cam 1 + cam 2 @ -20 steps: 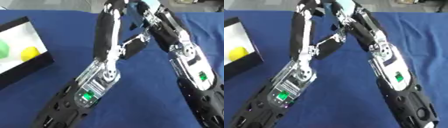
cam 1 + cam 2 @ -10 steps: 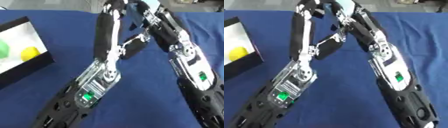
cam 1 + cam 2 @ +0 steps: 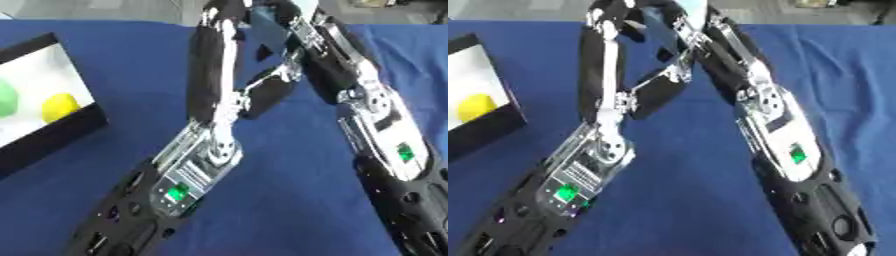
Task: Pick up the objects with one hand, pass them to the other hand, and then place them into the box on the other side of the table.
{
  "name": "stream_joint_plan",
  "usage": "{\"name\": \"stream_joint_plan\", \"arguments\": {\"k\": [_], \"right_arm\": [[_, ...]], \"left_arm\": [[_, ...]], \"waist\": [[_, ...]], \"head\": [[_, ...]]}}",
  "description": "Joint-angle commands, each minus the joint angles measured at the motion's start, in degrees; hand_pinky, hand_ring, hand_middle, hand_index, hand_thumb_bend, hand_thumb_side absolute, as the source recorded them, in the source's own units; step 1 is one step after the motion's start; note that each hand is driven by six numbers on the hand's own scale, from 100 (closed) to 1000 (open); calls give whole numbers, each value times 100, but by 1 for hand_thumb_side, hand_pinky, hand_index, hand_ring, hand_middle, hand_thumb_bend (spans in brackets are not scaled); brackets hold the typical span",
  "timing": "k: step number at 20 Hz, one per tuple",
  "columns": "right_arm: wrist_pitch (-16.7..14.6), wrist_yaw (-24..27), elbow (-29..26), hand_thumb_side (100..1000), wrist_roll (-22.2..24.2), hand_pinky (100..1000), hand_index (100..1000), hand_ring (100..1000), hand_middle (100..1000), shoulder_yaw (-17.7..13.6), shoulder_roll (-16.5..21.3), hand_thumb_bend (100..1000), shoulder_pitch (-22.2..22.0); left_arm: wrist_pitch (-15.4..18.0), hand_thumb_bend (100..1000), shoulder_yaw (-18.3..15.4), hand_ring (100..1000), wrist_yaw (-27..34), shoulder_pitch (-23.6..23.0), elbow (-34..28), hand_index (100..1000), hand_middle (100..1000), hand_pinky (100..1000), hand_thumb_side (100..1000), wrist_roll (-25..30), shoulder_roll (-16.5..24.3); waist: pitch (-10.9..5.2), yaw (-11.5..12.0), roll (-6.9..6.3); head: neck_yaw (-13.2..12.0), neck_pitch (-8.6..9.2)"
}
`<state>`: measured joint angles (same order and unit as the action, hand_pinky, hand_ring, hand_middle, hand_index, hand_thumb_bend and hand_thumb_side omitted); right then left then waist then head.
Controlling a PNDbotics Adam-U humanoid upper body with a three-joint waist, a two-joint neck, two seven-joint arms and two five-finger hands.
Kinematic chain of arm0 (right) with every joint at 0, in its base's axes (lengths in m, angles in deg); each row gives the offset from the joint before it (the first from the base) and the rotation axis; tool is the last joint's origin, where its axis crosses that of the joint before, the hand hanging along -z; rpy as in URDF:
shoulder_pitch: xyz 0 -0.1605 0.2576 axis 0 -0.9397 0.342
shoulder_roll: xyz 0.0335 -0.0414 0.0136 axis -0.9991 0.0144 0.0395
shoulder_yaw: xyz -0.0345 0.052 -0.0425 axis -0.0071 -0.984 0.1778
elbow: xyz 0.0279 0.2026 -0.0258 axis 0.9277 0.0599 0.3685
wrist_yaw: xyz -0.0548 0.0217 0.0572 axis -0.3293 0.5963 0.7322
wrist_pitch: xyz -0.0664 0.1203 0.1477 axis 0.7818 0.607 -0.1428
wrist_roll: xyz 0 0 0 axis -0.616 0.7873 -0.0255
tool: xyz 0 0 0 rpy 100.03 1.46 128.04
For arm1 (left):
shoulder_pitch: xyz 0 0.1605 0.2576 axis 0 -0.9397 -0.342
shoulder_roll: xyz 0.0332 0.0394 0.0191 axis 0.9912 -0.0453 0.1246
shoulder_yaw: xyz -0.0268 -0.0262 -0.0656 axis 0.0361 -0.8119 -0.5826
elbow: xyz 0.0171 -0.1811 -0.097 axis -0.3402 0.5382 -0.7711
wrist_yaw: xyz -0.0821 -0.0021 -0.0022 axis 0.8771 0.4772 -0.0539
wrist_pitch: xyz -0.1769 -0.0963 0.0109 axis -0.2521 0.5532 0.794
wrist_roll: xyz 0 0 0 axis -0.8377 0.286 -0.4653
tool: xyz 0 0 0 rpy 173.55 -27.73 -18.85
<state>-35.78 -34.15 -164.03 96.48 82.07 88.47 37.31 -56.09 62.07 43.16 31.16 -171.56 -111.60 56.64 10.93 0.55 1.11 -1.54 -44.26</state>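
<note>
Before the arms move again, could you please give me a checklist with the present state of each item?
1. Hands meet at the far edge: left hand and right hand close together, ok.
2. Object visible between the hands: cannot tell.
3. Fingers closed on anything: cannot tell.
4. Box on the left stands open: ok.
5. Box contents: yellow ball and green object inside, ok.
6. Blue tablecloth between the arms is bare: ok.

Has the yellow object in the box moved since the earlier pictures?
No. The yellow object lies in the same spot, beside the box's black wall, as before.
</note>
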Motion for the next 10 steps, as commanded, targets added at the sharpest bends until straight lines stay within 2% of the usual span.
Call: {"name": "stream_joint_plan", "arguments": {"k": [1,6,8,10], "right_arm": [[-113,-131,-96,677,204,584,555,535,421,-117,28,100,-14],[-387,-487,-118,727,477,602,642,572,482,-315,7,100,-52],[-456,-599,-103,843,467,611,738,592,541,-407,-4,100,-64],[-475,-625,-74,909,367,615,786,600,572,-468,-22,100,-72]], "left_arm": [[-50,100,-124,455,-65,82,-256,388,240,464,170,-115,16],[-69,100,-148,455,-169,-19,-538,389,242,468,163,73,176],[-63,100,-142,453,-248,-99,-721,390,243,472,157,218,283],[-60,100,-148,451,-352,-190,-950,391,243,474,153,398,382]], "waist": [[-83,3,67],[-92,-2,47],[-100,-6,32],[-108,-5,15]], "head": [[5,14],[-16,14],[-9,14],[-1,14]]}}
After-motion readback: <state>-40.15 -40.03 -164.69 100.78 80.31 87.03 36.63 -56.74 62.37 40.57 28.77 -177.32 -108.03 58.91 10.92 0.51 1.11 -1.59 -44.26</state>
